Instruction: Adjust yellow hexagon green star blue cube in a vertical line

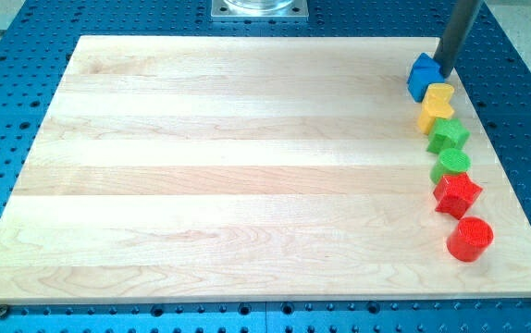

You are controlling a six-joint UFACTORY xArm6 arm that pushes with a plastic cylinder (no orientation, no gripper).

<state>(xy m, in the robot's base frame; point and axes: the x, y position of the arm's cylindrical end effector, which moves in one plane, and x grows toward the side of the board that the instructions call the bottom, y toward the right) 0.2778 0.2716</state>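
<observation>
The blue cube [422, 76] lies near the board's upper right corner. My tip [446, 72] touches the cube's right side. Just below the cube are two yellow blocks that touch each other: a heart-like one [441, 93] and the yellow hexagon [431, 117] under it. The green star [448, 136] sits directly below the hexagon. These blocks form a slightly slanted column along the view's right side.
The column continues downward with a green round block [453, 163], a red star [457, 193] and a red cylinder [470, 239]. The wooden board [228, 176] rests on a blue perforated table; its right edge is close to the column.
</observation>
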